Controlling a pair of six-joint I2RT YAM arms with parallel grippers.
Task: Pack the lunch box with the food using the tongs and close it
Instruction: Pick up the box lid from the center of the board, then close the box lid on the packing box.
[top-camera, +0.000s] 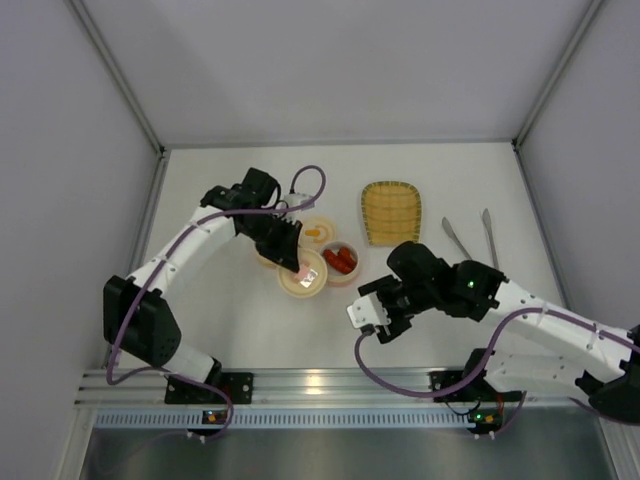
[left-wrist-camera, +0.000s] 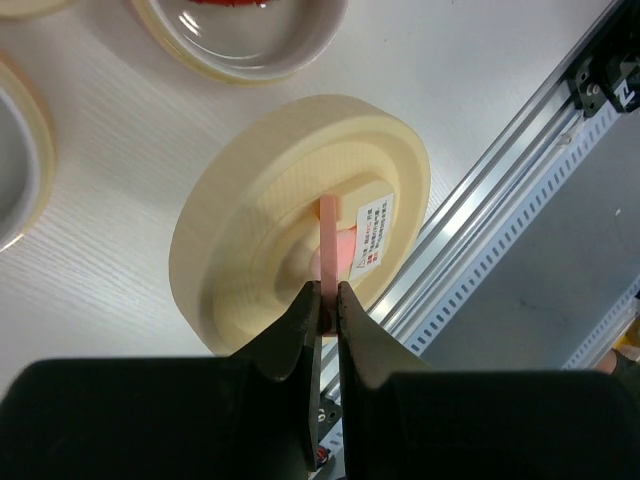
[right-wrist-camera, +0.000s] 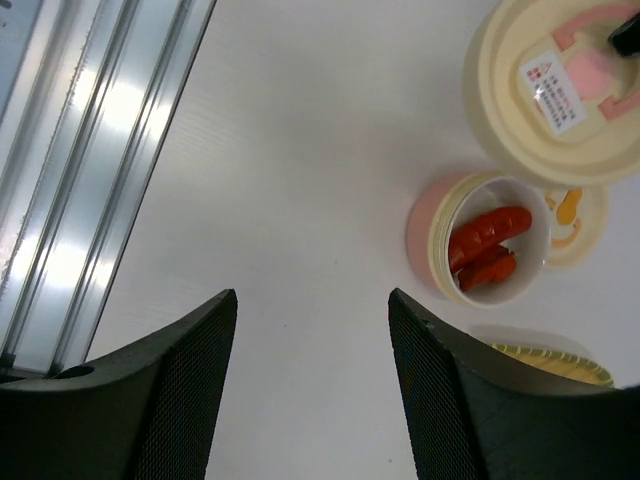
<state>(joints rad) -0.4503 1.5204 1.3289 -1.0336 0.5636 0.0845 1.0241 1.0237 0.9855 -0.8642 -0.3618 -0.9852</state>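
White table (top-camera: 450, 180) | left gripper (left-wrist-camera: 328, 290) clamped on lid (left-wrist-camera: 250, 230) handle (left-wrist-camera: 330, 235) | right gripper (right-wrist-camera: 312, 330) apart, holding nothing

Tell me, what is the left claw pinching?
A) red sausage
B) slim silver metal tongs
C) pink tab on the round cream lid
C: the left gripper is shut on the pink tab of the round cream lid.

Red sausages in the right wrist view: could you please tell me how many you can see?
2. Both lie in the open round container: the longer sausage higher in the view, the shorter sausage just below it. Others could be hidden beneath.
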